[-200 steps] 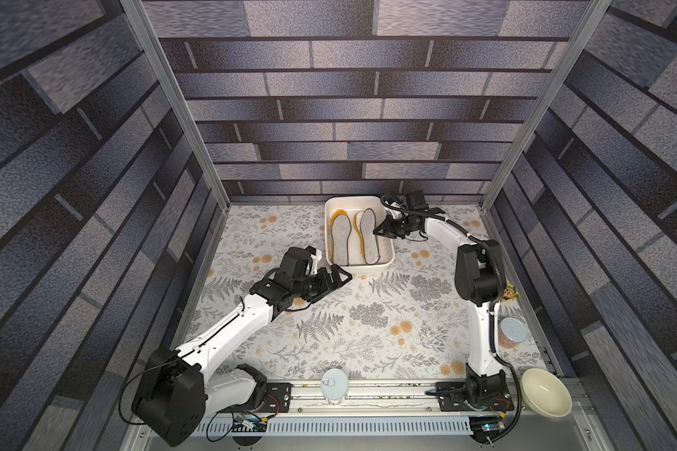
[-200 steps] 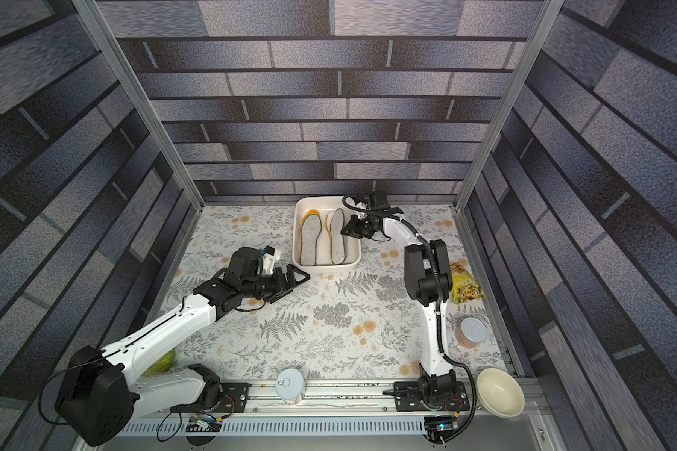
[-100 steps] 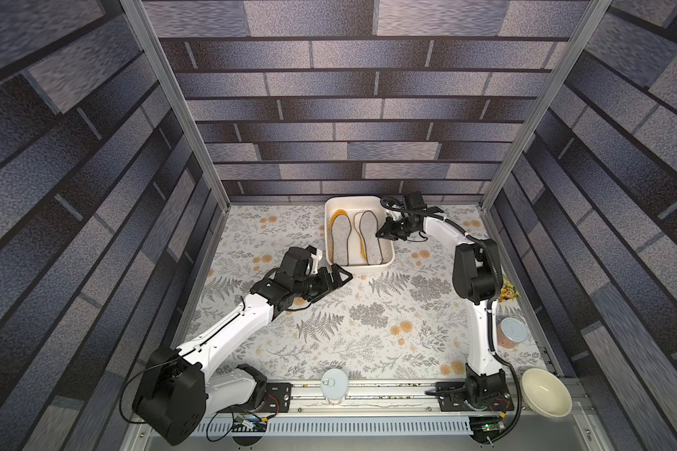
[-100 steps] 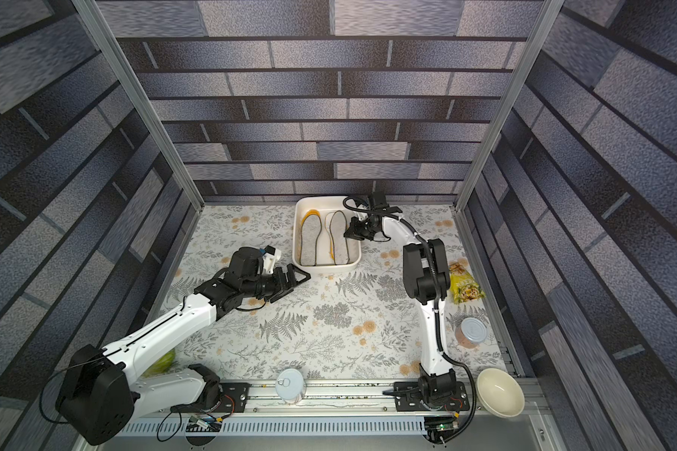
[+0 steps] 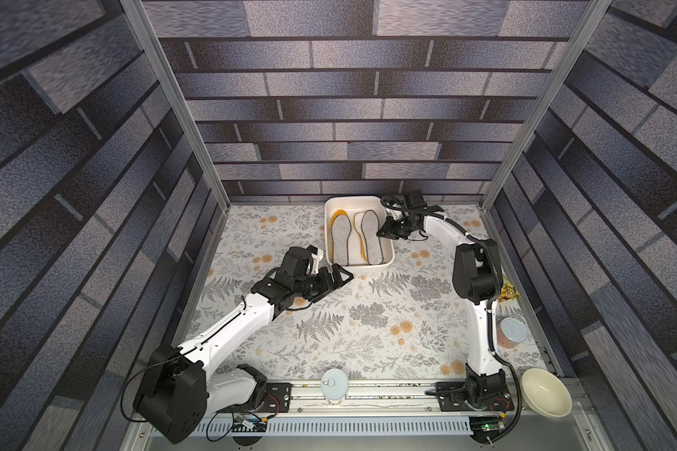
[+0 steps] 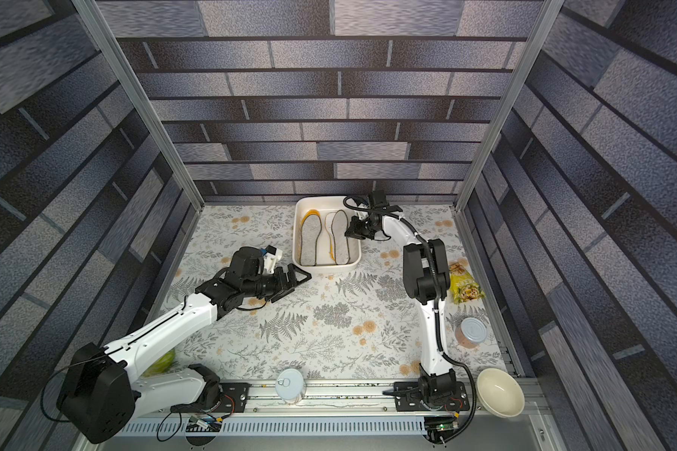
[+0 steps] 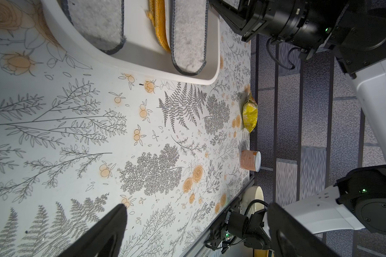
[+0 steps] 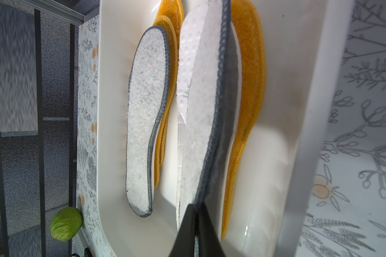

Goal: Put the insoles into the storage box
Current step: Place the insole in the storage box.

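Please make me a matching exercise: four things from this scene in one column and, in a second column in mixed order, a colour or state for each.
Things:
1. left gripper
2. right gripper
3. bowl
4. snack bag

Colour or state:
A. yellow
B. shut on the edge of a grey felt insole
C. cream, empty
D. open, holding nothing

Pairs: 1-D, 2-B, 3-C, 4-A

Noted open floral tabletop [image 5: 368, 332] mid-cell. Found storage box [image 5: 370, 267] at far edge, right side barred by right gripper [image 8: 196, 211] pinching tilted grey felt insole [image 8: 204, 100]; left gripper [image 5: 335, 288] spread beside near corner.
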You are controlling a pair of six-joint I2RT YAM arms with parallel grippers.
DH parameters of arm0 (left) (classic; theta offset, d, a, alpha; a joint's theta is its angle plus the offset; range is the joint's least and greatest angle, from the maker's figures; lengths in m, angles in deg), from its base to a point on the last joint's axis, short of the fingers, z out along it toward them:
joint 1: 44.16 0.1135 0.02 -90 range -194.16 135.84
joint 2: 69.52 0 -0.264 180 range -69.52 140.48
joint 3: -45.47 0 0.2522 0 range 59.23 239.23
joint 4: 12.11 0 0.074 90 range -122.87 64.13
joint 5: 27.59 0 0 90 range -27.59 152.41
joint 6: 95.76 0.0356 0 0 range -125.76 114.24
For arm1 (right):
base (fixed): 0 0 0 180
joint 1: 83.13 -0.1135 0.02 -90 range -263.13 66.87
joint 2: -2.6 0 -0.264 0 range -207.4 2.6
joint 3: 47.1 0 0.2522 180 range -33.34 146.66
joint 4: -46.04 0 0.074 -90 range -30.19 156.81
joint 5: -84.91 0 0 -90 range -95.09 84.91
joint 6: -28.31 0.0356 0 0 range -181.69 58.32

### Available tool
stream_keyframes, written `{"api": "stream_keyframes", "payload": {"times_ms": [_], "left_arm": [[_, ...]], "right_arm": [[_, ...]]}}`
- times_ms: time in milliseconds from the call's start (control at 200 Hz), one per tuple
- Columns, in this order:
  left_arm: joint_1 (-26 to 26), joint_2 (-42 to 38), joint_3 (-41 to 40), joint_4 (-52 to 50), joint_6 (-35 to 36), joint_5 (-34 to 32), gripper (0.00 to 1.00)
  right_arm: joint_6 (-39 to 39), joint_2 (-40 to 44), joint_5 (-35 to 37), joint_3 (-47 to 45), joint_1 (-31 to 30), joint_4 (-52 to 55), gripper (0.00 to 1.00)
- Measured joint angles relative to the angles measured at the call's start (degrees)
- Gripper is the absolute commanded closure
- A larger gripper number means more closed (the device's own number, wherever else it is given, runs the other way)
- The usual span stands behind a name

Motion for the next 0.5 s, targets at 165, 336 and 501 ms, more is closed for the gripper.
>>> {"api": "stream_keyframes", "payload": {"times_ms": [165, 336, 501], "left_arm": [[0.00, 0.00, 0.00, 0.00, 0.00, 0.02, 0.00], [0.00, 0.00, 0.00, 0.00, 0.00, 0.04, 0.00], [0.00, 0.55, 0.00, 0.17, 0.00, 0.20, 0.00]], "right_arm": [[0.00, -0.02, -0.66, 0.02, 0.00, -0.11, 0.93], [0.00, -0.02, -2.23, 0.00, 0.00, -1.14, 0.94], [-0.02, -0.02, -3.52, 0.00, 0.00, -3.06, 0.95]]}}
